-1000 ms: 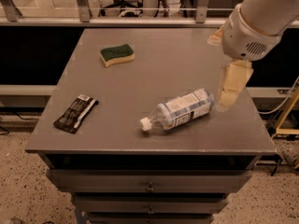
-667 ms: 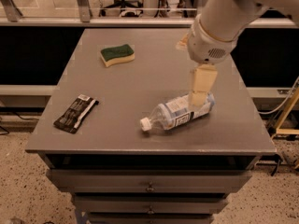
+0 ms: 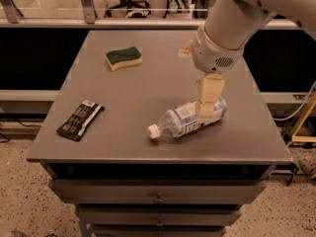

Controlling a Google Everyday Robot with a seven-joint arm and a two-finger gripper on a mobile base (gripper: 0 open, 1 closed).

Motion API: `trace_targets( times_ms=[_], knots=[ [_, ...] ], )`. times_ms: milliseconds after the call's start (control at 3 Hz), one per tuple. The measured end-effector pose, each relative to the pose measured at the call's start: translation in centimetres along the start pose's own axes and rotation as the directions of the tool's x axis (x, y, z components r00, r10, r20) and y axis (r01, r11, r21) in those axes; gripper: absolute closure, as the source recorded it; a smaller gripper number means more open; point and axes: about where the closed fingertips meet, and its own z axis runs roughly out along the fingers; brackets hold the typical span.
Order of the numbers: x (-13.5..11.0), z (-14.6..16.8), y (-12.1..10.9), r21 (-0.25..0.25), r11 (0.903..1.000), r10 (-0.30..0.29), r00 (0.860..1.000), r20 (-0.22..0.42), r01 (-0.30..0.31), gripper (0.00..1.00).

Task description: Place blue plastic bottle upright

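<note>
The arm (image 3: 232, 26) pointed down, its gripper (image 3: 207, 107) at the fat end of the lying blue plastic bottle (image 3: 180, 123). I could not tell if it held on.

No readable text anywhere in my view. The blue plastic bottle (image 3: 177, 123), lying lower centre of the frame, has a pale wraparound label (image 3: 190, 121) with a dark panel (there is print on it, but I can't make out a single word). The dark packet (image 3: 80, 120) at left centre shows light stripes, none of them legible. My gripper (image 3: 207, 110) sits right of centre, down over the bottle's base end, with no marking I can read.
</note>
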Motion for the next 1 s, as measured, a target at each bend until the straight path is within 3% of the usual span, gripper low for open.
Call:
trace_targets(
  times_ms=[333,667,1000],
  knots=[
    [-1.6,2.5,2.7,-0.041,0.9935,-0.107,0.994,-0.001,0.106,0.00],
    [-3.1,5.3,5.4,-0.119,0.9730,-0.202,0.979,-0.028,0.198,0.00],
    [-4.0,7.6,7.1,-0.200,0.9518,-0.252,0.965,-0.073,0.233,0.00]
  ],
)
